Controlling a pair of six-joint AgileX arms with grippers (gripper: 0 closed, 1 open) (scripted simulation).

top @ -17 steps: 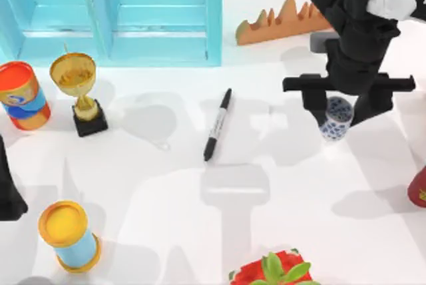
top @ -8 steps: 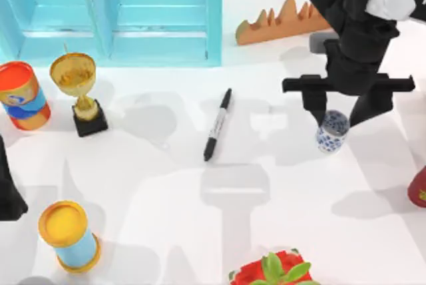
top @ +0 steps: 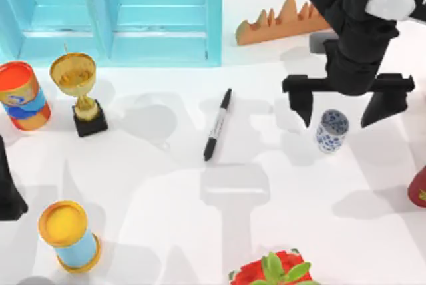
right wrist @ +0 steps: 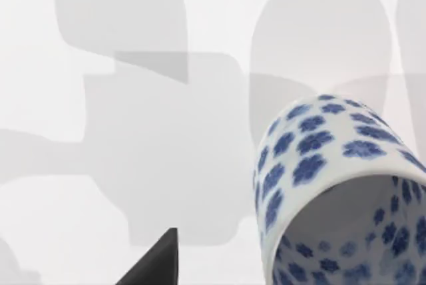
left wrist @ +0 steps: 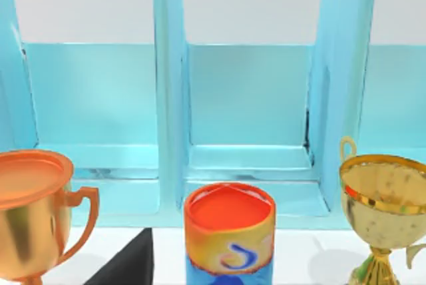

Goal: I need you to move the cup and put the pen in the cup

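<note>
While spread wide over the cup (top: pixel 331 130), right end effector (top: pixel 343 112) released, fingers apart from it; cup upright on tabletop (top: pixel 279 198), right of pen (top: pixel 217 124). Left arm parked at left edge.

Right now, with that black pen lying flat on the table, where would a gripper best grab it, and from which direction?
Probably at the pale label band around the middle of the pen, coming straight down from above. It lies flat and slim with bare table on both long sides, so fingers could close across its width. Gripping mid-length should keep it balanced for tipping into the cup.
</note>
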